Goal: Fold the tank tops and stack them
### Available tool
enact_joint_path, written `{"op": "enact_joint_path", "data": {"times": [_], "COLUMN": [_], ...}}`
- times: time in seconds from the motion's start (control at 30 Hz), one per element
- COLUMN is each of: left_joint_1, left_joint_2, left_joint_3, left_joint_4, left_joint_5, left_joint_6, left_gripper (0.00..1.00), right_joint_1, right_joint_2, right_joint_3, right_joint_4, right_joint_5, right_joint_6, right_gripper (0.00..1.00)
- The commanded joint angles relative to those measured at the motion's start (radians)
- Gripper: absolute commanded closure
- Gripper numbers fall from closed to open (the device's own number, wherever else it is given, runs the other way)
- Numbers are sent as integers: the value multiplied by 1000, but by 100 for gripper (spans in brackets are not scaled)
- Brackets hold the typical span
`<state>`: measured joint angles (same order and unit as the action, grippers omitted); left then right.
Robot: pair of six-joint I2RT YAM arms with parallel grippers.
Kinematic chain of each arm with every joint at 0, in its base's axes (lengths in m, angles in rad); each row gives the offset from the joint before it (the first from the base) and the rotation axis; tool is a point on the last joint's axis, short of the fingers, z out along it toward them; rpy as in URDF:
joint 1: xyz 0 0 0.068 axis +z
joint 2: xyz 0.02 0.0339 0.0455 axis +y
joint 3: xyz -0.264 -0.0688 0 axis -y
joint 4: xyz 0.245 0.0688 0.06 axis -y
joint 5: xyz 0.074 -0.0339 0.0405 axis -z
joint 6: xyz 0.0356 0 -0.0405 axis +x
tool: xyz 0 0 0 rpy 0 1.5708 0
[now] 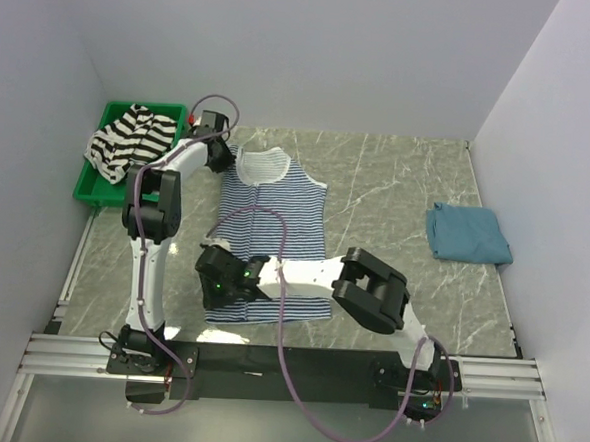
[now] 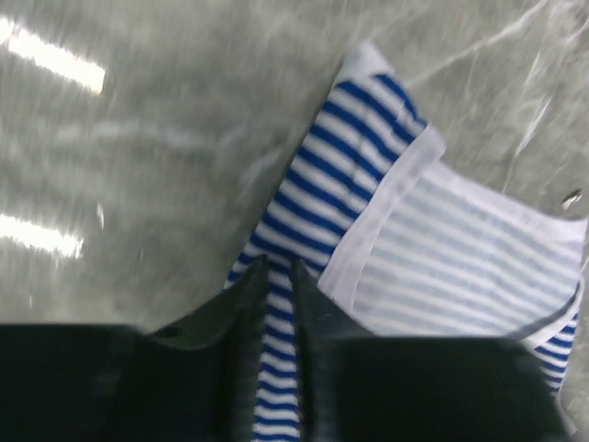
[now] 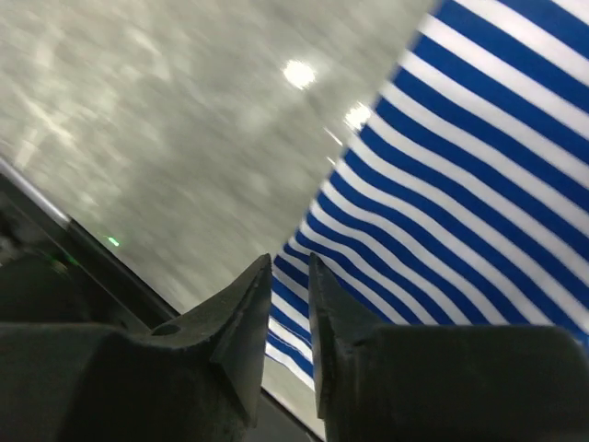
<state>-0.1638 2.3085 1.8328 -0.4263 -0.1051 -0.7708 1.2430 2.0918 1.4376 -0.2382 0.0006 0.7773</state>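
Two narrow openings: the left end effector (image 2: 279, 285) is slightly open at the upper-left shoulder of the thin blue-and-white striped cloth tank top (image 1: 275, 220), the right end effector (image 3: 288, 276) at its lower-left hem. The top lies spread mid-frame on the grey marbled table (image 1: 397, 187). A folded teal-blue cloth top (image 1: 467, 235) lies at right. A black-and-white striped cloth top (image 1: 130, 141) fills the green plastic bin (image 1: 88, 190), upper left.

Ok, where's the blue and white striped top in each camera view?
Top external: striped top lies flat mid-table, partly under the arms.
Left wrist: striped top fills the right half, shoulder and neckline.
Right wrist: striped top fills the right side.
Shared landmark: the grey marble table beside it.
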Motion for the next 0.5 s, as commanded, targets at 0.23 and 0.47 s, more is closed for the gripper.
{"op": "enact_joint_path", "data": {"times": [0.23, 0.47], "left_joint_1": [76, 49], "left_joint_2": [34, -193], "left_joint_3": [258, 100], "left_joint_4": [81, 199], "left_joint_5": [235, 207], "left_joint_6": [131, 61], "left_gripper": [41, 33], "right_joint_1": [-115, -388], "right_joint_2": [-184, -424], "right_joint_3": [-23, -195], "right_joint_4": [174, 103], "right_joint_5": [-39, -31], "right_joint_6": [-90, -111], "right_gripper": [53, 50]}}
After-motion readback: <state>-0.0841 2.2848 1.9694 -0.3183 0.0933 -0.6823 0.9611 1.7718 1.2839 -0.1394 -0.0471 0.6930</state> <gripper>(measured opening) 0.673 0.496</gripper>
